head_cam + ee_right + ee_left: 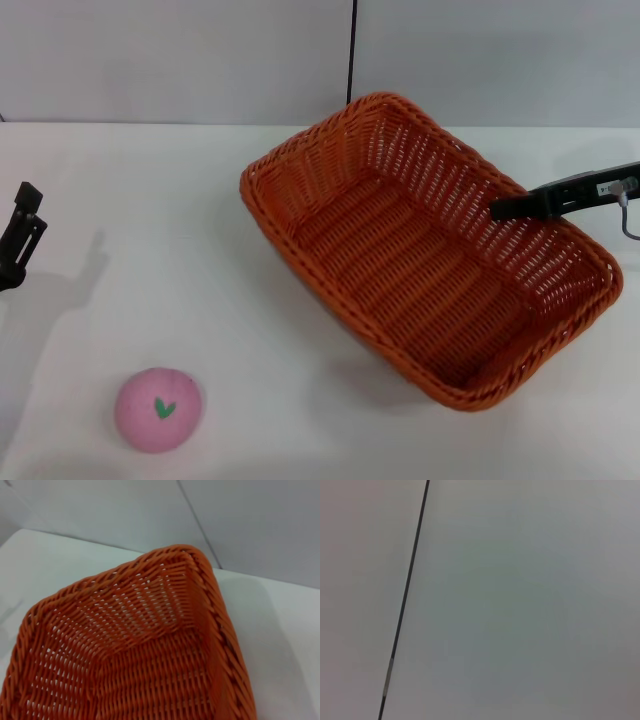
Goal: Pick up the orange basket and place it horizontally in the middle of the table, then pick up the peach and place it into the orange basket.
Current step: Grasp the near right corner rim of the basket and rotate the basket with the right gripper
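- Basket first: the orange basket [425, 255] sits on the white worktop [150, 220], right of centre in the head view, its long axis running diagonally from about 11 o'clock to 5 o'clock. It appears slightly tilted, the near-left side casting a shadow underneath.
- Its woven interior holds nothing; the right wrist view looks down into one corner of the orange basket [150, 645], showing braided rim and flared walls.
- Right hand [505, 208], dark and slim, reaches in from 3 o'clock and sits at the basket's right long rim, its tip over the inner wall. Whether its fingers are apart, together, or clamped on the rim I cannot tell.
- Peach [158, 409] lies on the worktop at roughly 8 o'clock from the basket, well apart from it, near the front edge, green leaf mark facing up.
- Left hand [20, 240] hangs at the far left edge, at 9 o'clock, away from both objects; its fingers cannot be judged either.
- Left wrist view shows only a plain grey wall [520, 605] crossed by a thin dark line [407, 595].
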Controlling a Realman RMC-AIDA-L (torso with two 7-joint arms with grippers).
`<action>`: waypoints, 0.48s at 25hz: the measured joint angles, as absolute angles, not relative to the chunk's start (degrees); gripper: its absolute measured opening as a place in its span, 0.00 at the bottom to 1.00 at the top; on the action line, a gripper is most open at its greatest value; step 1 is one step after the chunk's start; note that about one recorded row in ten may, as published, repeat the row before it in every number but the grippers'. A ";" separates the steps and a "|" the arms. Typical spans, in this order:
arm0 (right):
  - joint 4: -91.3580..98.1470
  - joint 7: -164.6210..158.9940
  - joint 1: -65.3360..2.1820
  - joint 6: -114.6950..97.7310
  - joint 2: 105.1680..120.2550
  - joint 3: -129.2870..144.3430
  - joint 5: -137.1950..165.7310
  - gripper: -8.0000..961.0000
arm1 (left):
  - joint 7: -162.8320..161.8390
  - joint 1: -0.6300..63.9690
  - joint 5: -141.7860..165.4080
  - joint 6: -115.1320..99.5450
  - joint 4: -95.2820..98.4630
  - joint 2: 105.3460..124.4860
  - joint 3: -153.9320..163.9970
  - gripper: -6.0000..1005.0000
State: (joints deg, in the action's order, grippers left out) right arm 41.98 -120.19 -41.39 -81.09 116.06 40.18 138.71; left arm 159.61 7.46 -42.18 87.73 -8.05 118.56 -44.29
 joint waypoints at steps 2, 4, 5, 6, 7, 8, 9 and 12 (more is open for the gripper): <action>42.44 -118.67 -41.43 -81.93 116.09 40.21 138.20 0.26 | 159.60 7.38 -42.18 88.05 -7.88 118.57 -44.29 0.81; 44.67 -115.82 -41.45 -84.14 115.99 40.25 137.21 0.21 | 159.53 6.97 -42.19 88.80 -7.64 118.56 -44.29 0.81; 44.67 -115.82 -41.45 -84.14 115.99 40.25 137.21 0.19 | 159.53 6.97 -42.19 88.80 -7.64 118.56 -44.29 0.81; 46.07 -114.87 -41.28 -84.88 116.02 40.27 137.12 0.16 | 159.54 6.57 -42.20 89.68 -7.60 118.52 -43.87 0.81; 47.32 -114.00 -41.11 -85.54 116.10 40.28 137.09 0.16 | 159.54 6.57 -42.20 89.68 -7.60 118.52 -43.87 0.81; 48.88 -112.73 -40.92 -86.33 116.29 40.31 137.08 0.16 | 159.60 6.36 -42.19 90.16 -7.59 118.51 -43.41 0.81; 51.97 -109.62 -40.52 -88.28 116.57 40.32 137.06 0.16 | 159.86 6.04 -42.20 91.33 -7.37 118.45 -41.92 0.81; 55.25 -104.89 -40.36 -90.52 116.65 40.91 137.03 0.16 | 159.98 5.81 -42.19 92.02 -6.76 118.35 -40.21 0.81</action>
